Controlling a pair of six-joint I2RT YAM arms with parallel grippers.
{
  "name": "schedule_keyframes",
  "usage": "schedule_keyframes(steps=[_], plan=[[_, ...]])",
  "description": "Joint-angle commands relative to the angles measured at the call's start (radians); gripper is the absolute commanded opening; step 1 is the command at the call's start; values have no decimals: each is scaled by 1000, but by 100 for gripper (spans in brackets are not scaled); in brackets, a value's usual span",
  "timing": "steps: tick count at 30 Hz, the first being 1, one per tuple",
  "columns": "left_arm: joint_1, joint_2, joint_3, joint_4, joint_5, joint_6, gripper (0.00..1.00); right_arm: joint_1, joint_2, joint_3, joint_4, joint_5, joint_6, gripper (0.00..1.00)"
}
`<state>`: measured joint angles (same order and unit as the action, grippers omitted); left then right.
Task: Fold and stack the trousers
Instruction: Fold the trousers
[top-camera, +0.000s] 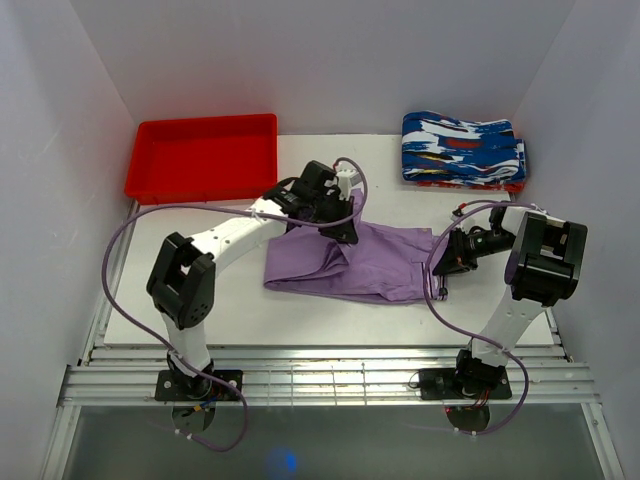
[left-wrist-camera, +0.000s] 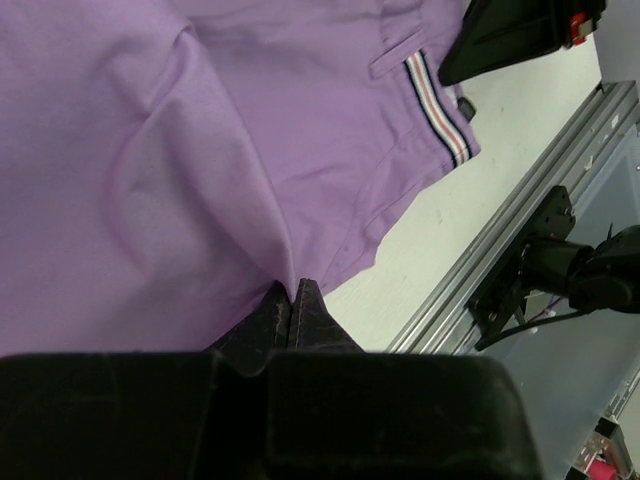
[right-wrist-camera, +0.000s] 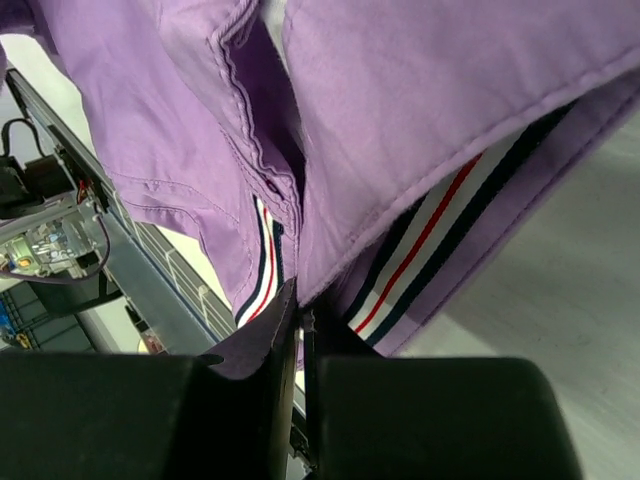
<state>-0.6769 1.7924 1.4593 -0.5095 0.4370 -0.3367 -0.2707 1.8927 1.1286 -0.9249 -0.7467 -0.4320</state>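
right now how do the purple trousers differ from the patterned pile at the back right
Colour: the trousers are plain lilac; the patterned pile is blue, white and red. Pose: the trousers lie partly folded over and creased in the middle; the pile sits folded at the far right. Handling: left gripper and right gripper have jaws shut on the trousers; the pile is untouched. Both are cloth.

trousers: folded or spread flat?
Folded over, not spread: trousers lie as a short layered bundle, no long legs stretched out; left gripper and right gripper each pinch an edge.
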Motion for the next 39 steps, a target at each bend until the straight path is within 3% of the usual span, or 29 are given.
schedule_keyframes(steps=[1, 18, 29, 39], plan=[[-61, 51, 97, 74, -43, -85, 0, 4, -9, -10, 11, -54, -19, 8], [-228, 286, 332, 105, -72, -223, 0, 4, -23, -41, 47, -100, -19, 8], [-270, 371, 447, 74, -50, -277, 0, 5, -30, -44, 54, -115, -21, 8], [-293, 398, 504, 161, 28, -360, 0, 5, -33, -36, 57, -123, -19, 8]])
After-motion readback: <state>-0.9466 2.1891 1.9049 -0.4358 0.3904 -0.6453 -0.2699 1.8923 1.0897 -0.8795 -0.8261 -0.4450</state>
